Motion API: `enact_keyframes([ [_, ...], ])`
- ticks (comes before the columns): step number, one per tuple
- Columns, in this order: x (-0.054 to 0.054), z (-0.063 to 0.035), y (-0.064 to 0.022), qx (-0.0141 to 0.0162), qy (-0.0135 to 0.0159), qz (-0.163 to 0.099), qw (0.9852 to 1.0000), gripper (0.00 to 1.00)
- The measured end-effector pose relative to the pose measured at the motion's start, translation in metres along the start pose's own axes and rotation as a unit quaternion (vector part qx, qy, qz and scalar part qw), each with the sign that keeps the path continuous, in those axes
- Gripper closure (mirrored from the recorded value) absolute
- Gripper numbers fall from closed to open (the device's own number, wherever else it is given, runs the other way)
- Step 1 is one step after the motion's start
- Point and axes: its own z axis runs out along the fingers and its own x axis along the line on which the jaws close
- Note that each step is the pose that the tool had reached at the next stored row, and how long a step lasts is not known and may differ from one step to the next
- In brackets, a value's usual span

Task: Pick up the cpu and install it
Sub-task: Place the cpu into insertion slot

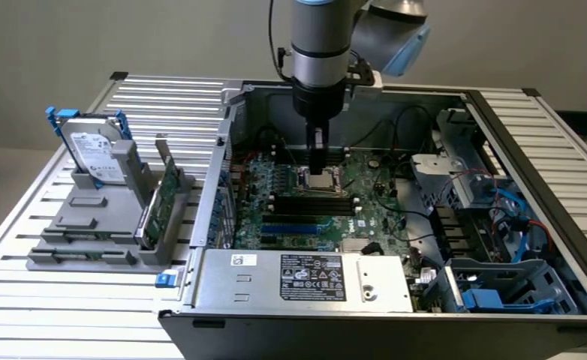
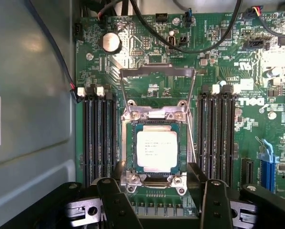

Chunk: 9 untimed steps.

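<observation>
The cpu (image 2: pixel 156 150), a small square chip with a silvery top and a green rim, lies flat in the motherboard socket (image 2: pixel 133 180), whose metal load frame (image 2: pixel 157 71) is swung up and back. My gripper (image 2: pixel 157 172) straddles the chip's near end. Its dark fingers (image 2: pixel 119 171) stand clear of the chip's two opposite edges, so it is not shut on the cpu. In the exterior view the gripper (image 1: pixel 319 171) points straight down into the open computer case (image 1: pixel 374 319), right over the socket and the cpu (image 1: pixel 323 180).
Memory slots (image 2: pixel 100 138) flank the socket on both sides and black cables (image 2: pixel 199 45) arc over the board beyond it. A hard drive (image 1: pixel 95 154) and a green circuit card (image 1: pixel 164 202) stand in a grey holder (image 1: pixel 83 251) at the exterior view's left, on the slatted table (image 1: pixel 73 315).
</observation>
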Motion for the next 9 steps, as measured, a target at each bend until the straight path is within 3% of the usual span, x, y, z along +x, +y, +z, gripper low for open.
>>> enact_keyframes([
  [4, 0.001, -0.0088, 0.0056, 0.0039, -0.0001, 0.0, 1.0, 0.37],
  [9, 0.001, -0.0141, 0.0116, 0.006, -0.0001, 0.0, 1.0, 0.37],
])
